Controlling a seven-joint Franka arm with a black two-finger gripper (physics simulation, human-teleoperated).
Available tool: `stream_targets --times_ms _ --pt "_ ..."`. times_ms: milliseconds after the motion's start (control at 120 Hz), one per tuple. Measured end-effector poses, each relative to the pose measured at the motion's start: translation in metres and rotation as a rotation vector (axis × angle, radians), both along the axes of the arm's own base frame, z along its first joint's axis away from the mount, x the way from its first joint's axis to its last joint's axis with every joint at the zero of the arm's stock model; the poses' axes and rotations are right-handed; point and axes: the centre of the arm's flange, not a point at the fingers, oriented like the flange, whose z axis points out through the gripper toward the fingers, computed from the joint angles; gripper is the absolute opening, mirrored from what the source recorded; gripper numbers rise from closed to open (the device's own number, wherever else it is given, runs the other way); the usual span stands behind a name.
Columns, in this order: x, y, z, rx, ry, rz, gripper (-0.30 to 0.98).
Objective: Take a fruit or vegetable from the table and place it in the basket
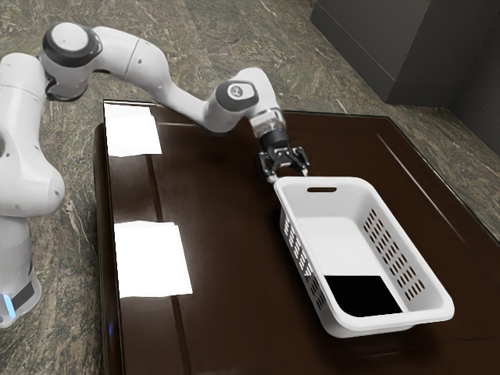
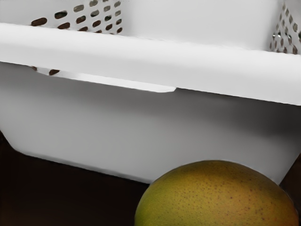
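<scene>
My gripper [image 1: 288, 173] is at the far end of the white basket [image 1: 366, 184], just outside its rim, its two fingers spread apart. In the wrist view a green and orange mango [image 2: 218, 195] lies at the lower edge, under my hand and outside the basket, close to the end wall [image 2: 141, 127]. The basket appears to hide the mango in the exterior view. No fruit is visible inside the basket.
The glossy dark brown table [image 1: 226, 258] carries two bright white patches towards the exterior view's left. A black rectangle [image 1: 362, 294] shows on the basket's floor at its near end. Perforated side walls rise along the basket's length.
</scene>
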Motion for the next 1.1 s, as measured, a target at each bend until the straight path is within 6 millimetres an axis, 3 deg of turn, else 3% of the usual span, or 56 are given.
stream_targets --times_ms 92,317,550,683,750,817,883,942,983,1033,1067,1100 --pt "0.001 -0.018 -0.005 -0.028 0.029 -0.054 0.69" --pt "0.009 -0.030 -0.017 -0.071 0.064 -0.099 0.67" --pt "0.012 -0.027 -0.028 -0.092 0.087 -0.095 0.36" --pt "0.013 -0.028 -0.027 -0.093 0.087 -0.095 0.35" --pt "0.008 -0.011 -0.027 -0.093 0.087 -0.070 0.36" --pt "0.001 0.031 -0.023 -0.089 0.077 -0.005 0.37" --pt "-0.002 0.086 0.000 -0.058 0.037 0.090 0.38" --pt "0.005 0.135 0.050 0.014 -0.043 0.184 0.36" --pt "0.015 0.152 0.097 0.110 -0.119 0.224 0.38" --pt "0.035 0.131 0.155 0.234 -0.208 0.206 0.41" --pt "0.049 0.101 0.189 0.305 -0.259 0.169 0.42" --pt "0.064 0.057 0.214 0.371 -0.297 0.111 0.42"
